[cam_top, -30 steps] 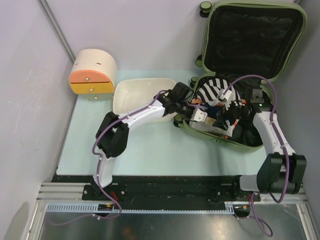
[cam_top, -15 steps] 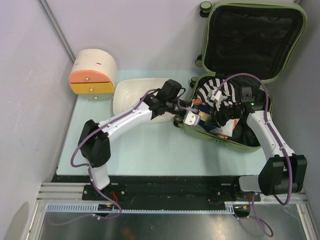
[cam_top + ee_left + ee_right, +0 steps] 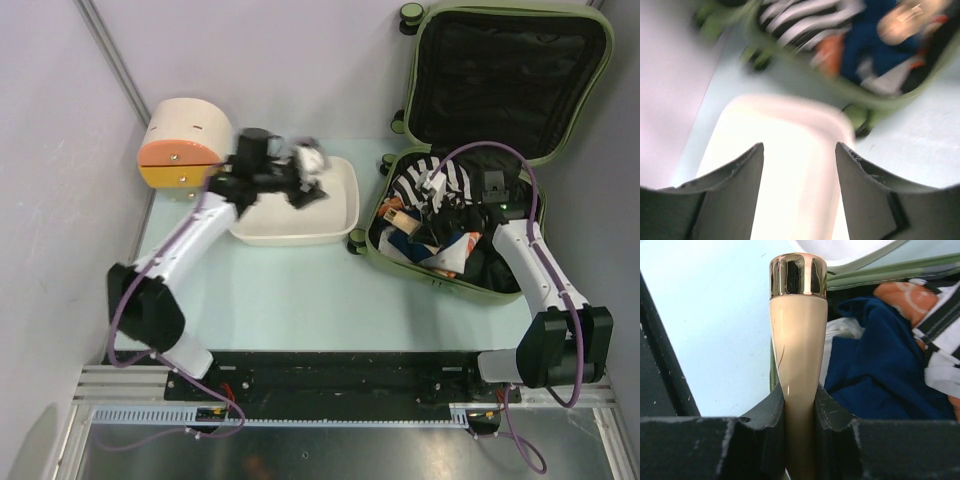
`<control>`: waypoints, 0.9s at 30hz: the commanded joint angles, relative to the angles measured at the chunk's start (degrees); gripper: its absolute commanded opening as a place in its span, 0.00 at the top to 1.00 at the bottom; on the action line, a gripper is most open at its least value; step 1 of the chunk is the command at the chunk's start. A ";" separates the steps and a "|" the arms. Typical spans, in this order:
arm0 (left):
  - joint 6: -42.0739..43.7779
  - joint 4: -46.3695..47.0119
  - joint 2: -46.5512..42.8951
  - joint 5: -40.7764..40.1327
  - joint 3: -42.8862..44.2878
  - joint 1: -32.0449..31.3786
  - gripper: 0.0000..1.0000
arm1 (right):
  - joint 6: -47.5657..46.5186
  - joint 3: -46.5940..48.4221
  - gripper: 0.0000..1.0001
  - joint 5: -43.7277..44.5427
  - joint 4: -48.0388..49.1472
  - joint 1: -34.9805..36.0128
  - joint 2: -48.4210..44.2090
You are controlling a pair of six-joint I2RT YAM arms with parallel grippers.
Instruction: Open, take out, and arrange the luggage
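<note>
The luggage [image 3: 505, 150] lies open at the right; its lid [image 3: 510, 70] leans on the back wall. The base holds striped, blue and orange clothes [image 3: 440, 200]. My right gripper [image 3: 415, 215] is inside the base, shut on a cream bottle with a gold cap [image 3: 798, 325]; in the right wrist view the right gripper [image 3: 799, 390] pinches the bottle's lower body. My left gripper [image 3: 308, 185] hangs over the white tub [image 3: 290, 222], with a blurred white thing at its end. In the left wrist view the left gripper [image 3: 799, 147] is open, with the tub [image 3: 805, 107] below and the luggage with its clothes beyond.
A round cream drawer box with an orange front [image 3: 185, 145] stands at the back left, close to my left arm. The grey side walls close in the table on both sides. Bare pale-blue table [image 3: 300, 290] lies in front of the tub and luggage.
My left arm swung left from the luggage's edge to above the tub, and its jaws opened. My right gripper closed on the cream bottle inside the luggage.
</note>
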 commanded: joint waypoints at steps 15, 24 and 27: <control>-66.39 31.12 -3.12 -14.16 -28.36 53.30 0.42 | 14.84 2.82 1.00 5.56 13.00 1.01 0.27; -64.73 37.13 12.97 -8.71 -18.62 57.08 0.57 | 14.67 2.91 1.00 9.42 10.80 1.45 -1.93; -64.46 38.01 17.02 -6.16 -15.45 57.26 0.57 | 14.49 2.91 1.00 10.92 9.83 1.80 -2.54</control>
